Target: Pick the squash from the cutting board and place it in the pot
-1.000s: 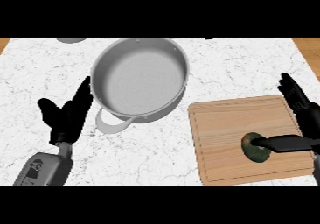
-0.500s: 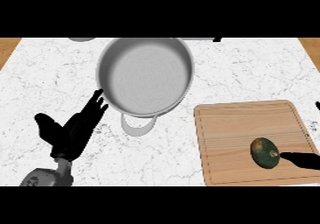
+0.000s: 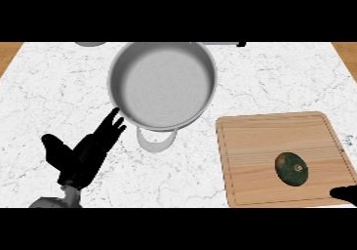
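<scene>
The squash (image 3: 291,168) lies on the cutting board (image 3: 257,146) at the near right of the table (image 3: 51,97), untouched. My left robot hand (image 3: 84,154) rests open, fingers straight, near-left of the pot (image 3: 162,84). Only a tip of my right robot hand (image 3: 348,194) shows; I cannot tell its state.

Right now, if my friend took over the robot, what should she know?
Left hand: open, fingers straight, near the lower left of the counter, beside the pot, holding nothing.
Right hand: only a bit shows at the lower right edge; its fingers cannot be judged.
Squash: lying on the cutting board, near the lower right, not held.
Pot: no squash inside, left of the board and farther back.
Done: nothing yet.
Left: grasp the squash, carry it over, put it in the pot.
</scene>
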You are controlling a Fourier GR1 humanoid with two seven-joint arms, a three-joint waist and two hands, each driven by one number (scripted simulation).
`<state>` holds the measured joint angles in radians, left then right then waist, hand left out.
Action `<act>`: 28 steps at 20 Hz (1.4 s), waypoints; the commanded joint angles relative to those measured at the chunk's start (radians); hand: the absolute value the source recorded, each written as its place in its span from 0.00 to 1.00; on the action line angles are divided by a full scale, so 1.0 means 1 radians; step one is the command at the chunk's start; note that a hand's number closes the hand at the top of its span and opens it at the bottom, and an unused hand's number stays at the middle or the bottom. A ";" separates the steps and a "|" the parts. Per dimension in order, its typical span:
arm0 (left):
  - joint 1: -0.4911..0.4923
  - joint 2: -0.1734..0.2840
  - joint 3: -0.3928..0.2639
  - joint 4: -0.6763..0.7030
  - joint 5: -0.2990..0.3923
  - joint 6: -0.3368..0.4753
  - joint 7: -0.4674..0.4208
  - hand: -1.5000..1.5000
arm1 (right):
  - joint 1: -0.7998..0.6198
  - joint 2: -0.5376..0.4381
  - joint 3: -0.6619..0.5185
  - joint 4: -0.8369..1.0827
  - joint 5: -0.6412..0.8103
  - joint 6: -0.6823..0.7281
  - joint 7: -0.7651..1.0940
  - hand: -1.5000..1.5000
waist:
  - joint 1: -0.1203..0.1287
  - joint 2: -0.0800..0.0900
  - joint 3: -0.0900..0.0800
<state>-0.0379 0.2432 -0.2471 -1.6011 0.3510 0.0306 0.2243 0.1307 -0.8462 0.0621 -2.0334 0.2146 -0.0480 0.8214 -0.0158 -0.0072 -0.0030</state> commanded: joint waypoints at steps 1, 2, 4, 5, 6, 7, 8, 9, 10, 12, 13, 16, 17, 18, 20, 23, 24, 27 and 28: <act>0.000 0.005 0.005 -0.023 -0.003 -0.006 0.015 0.50 | -0.027 -0.040 -0.035 -0.192 -0.105 0.115 0.297 0.00 | 0.007 0.003 0.000; 0.011 0.040 0.025 -0.040 0.021 -0.049 0.027 0.50 | -0.046 -0.052 -0.070 -0.173 -0.152 0.147 0.315 0.00 | 0.012 0.004 0.001; -0.031 0.006 0.019 -0.011 0.008 -0.018 0.044 0.50 | -0.131 -0.033 -0.029 -0.217 -0.160 0.144 0.480 0.00 | 0.020 0.007 0.001; 0.007 -0.008 -0.019 -0.078 -0.007 -0.004 0.067 0.50 | -0.108 0.000 0.002 -0.230 -0.118 0.119 0.490 0.00 | 0.021 0.005 0.002; -0.005 0.003 0.004 -0.052 0.004 -0.016 0.064 0.50 | -0.155 -0.008 -0.020 -0.261 -0.149 0.116 0.560 0.00 | 0.022 0.006 0.001; -0.016 -0.013 0.002 -0.043 0.009 -0.018 0.065 0.50 | -0.150 0.022 0.030 -0.236 -0.115 0.100 0.551 0.00 | 0.023 0.007 0.001; 0.001 0.000 0.015 -0.046 0.010 -0.026 0.059 0.50 | -0.106 0.069 0.080 -0.196 -0.059 0.072 0.481 0.00 | 0.023 0.008 0.002; 0.042 -0.011 -0.002 0.019 -0.017 -0.063 -0.042 0.50 | -0.124 0.061 0.044 -0.226 -0.105 0.090 0.519 0.00 | 0.019 0.008 0.001; 0.038 -0.045 -0.028 -0.062 -0.040 0.010 0.020 0.50 | -0.167 0.062 0.007 -0.155 -0.146 0.108 0.489 0.00 | 0.025 0.007 0.002; -0.041 0.017 0.058 -0.003 0.026 -0.071 0.057 0.50 | -0.190 0.115 0.092 -0.196 -0.059 0.073 0.527 0.00 | 0.021 0.008 0.002; 0.036 -0.015 0.004 -0.029 -0.022 -0.047 0.020 0.50 | -0.204 0.127 0.061 -0.137 -0.080 0.088 0.482 0.00 | 0.024 0.008 0.002; -0.003 -0.044 -0.021 -0.083 -0.035 0.000 0.095 0.50 | -0.210 0.193 0.157 -0.052 0.025 0.058 0.446 0.00 | 0.028 0.008 0.003; 0.028 -0.022 0.000 -0.045 -0.027 -0.049 0.036 0.50 | -0.203 0.209 0.177 -0.070 0.048 0.063 0.465 0.00 | 0.024 0.008 0.002; -0.019 -0.041 0.008 -0.035 -0.040 -0.014 0.056 0.50 | -0.184 0.227 0.214 -0.055 0.080 0.060 0.454 0.00 | 0.022 0.008 0.002; 0.019 -0.056 -0.007 -0.022 -0.053 -0.024 0.021 0.50 | -0.201 0.222 0.218 -0.091 0.095 0.097 0.511 0.00 | 0.020 0.007 0.002; 0.002 -0.022 0.051 0.003 -0.011 -0.079 0.004 0.50 | -0.143 0.198 0.187 -0.023 0.133 0.115 0.420 0.00 | 0.013 0.008 0.002; 0.067 -0.035 0.008 -0.044 -0.032 -0.058 0.020 0.50 | -0.220 0.230 0.216 -0.020 0.157 0.118 0.518 0.00 | 0.026 0.007 0.002; 0.010 -0.060 0.016 0.004 -0.047 -0.044 0.013 0.50 | -0.163 0.194 0.189 0.006 0.155 0.154 0.471 0.00 | 0.012 0.008 0.002; 0.035 -0.005 0.057 -0.060 -0.006 -0.068 0.066 0.50 | -0.121 0.173 0.172 -0.043 0.146 0.168 0.474 0.00 | 0.012 0.005 0.002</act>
<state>-0.0039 0.2130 -0.2241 -1.6403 0.3232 -0.0217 0.2630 -0.0194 -0.6535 0.2464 -2.0435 0.3483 0.0588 1.1413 0.0026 -0.0002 -0.0009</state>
